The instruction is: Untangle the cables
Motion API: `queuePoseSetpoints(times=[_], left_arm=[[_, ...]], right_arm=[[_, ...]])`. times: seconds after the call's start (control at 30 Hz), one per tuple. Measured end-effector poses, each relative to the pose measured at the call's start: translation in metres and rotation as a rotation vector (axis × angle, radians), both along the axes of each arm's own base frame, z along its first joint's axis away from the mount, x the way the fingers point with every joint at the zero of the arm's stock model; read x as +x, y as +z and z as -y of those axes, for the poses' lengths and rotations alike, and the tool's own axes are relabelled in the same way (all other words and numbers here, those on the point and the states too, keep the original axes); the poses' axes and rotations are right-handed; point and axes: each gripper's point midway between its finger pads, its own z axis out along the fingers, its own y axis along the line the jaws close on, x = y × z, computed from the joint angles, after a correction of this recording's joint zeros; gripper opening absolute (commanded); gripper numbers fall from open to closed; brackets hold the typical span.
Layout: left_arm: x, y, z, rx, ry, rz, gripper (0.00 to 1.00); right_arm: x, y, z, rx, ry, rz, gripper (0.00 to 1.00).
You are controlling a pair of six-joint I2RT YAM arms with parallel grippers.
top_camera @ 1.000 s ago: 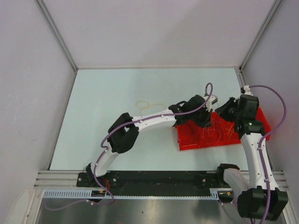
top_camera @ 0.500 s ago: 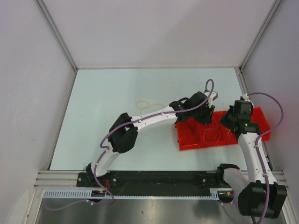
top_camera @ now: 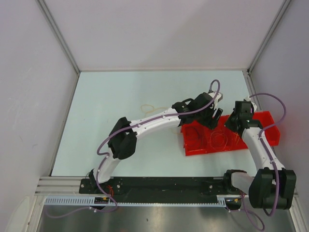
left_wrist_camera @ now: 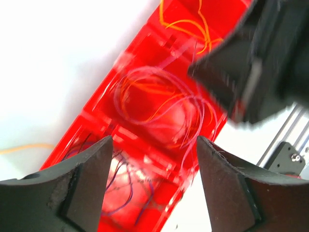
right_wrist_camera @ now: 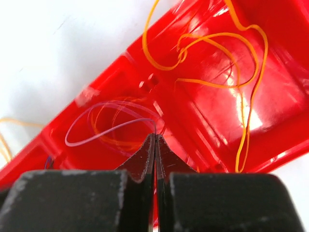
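Note:
The cables lie in a red compartment tray (top_camera: 270, 133). In the left wrist view, pale purple and orange loops (left_wrist_camera: 164, 101) fill one compartment, dark purple ones (left_wrist_camera: 116, 193) the nearer one, and an orange cable (left_wrist_camera: 193, 29) lies farther off. My left gripper (left_wrist_camera: 153, 145) hovers open above the tray (left_wrist_camera: 145, 53), nothing between its fingers. My right gripper (right_wrist_camera: 155, 135) is shut on a pale purple cable (right_wrist_camera: 96, 130), which arcs left from its tips over the tray (right_wrist_camera: 203, 116). An orange-yellow cable (right_wrist_camera: 241, 53) curls in the far compartment. From above, both grippers (top_camera: 216, 117) (top_camera: 231, 124) stand close together.
A yellow cable loop (top_camera: 152, 108) lies on the pale table left of the tray, also seen at the left edge of the right wrist view (right_wrist_camera: 5, 140). White walls enclose the table on three sides. The right arm's wrist (left_wrist_camera: 256, 63) looms close to my left gripper.
My left gripper has opened from shut and drawn slightly back. The right arm has swung its elbow and lowered its shut gripper toward the tray.

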Motion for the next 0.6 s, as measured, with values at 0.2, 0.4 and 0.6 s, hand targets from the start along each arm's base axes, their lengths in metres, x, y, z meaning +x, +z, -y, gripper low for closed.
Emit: queuePoseSetpoints(times=[0.2, 0.4, 0.6], left_arm=[[-0.013, 0.018, -0.037, 0.017, 0.022, 0.018, 0.68], [-0.034, 0.03, -0.057, -0.049, 0.007, 0.019, 0.62], [-0.055, 0.009, -0.042, -0.046, -0.064, -0.011, 0.59]], right_arm=[[0.034, 0.042, 0.023, 0.003, -0.062, 0.099, 0.0], [0.057, 0.08, 0.026, 0.001, -0.05, 0.215, 0.0], [0.056, 0.079, 0.026, -0.001, -0.042, 0.212, 0.0]])
